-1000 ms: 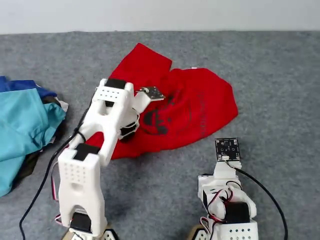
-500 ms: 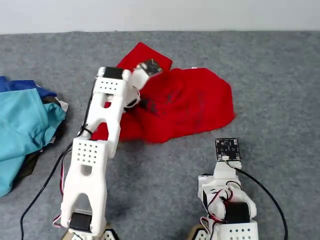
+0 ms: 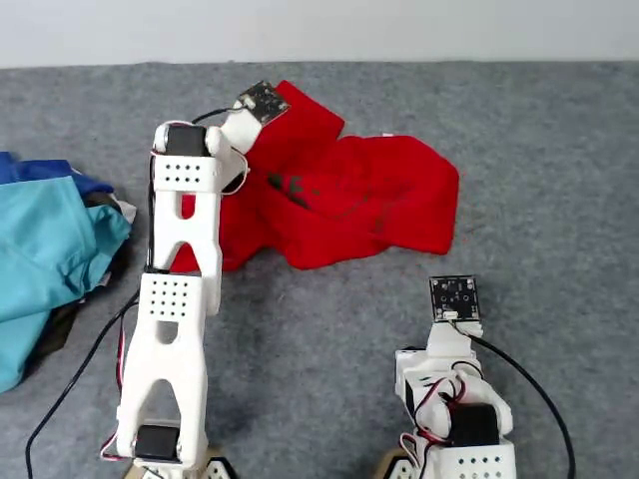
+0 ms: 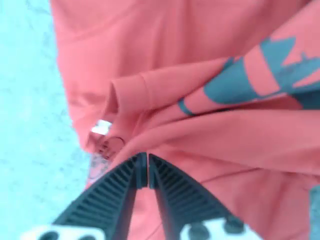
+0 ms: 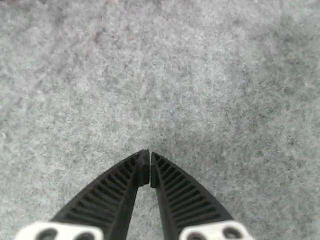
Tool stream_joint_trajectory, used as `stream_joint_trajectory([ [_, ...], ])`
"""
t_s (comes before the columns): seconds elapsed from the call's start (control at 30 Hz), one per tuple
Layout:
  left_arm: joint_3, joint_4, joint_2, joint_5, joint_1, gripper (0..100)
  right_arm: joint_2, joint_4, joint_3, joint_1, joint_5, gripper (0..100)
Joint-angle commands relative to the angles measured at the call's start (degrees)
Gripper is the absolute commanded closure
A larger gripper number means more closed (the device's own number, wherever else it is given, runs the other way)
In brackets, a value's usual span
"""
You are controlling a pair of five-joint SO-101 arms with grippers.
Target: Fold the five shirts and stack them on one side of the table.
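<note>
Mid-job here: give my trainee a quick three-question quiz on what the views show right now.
1. True or false: the right claw is shut over bare grey carpet.
2. Which shirt does the left claw pinch? A) yellow B) red C) white
3. Fill in: in the high view, the teal shirt pile lies at the table's ____ edge.

Key: 1 true; 2 B, the red shirt; 3 left.

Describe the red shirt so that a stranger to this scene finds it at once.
On the grey table, look at the far middle. The red shirt lies crumpled there, pinched by the left hand. It alone is red; the pile at the left edge is teal and blue.
</note>
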Motion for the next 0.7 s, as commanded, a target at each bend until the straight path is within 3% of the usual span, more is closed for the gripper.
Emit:
stream_joint_trajectory([
  [0.0, -3.47, 1.76, -3.25, 0.18, -0.79, 98, -0.22, -0.4, 0.97, -0.13, -0.26, 98.9],
  [0.27, 5.14, 1.76, -17.23, 0.18, -2.37, 98, -0.22, -0.4, 0.97, -0.13, -0.26, 98.9],
  [0.53, 32.92, 1.76, -33.67, -0.18, -6.68, 88, -0.22, -0.4, 0.97, -0.13, -0.26, 98.9],
  [0.67, 46.73, 1.67, -41.41, -5.63, -8.09, 88, -0.22, -0.4, 0.97, -0.13, -0.26, 98.9],
])
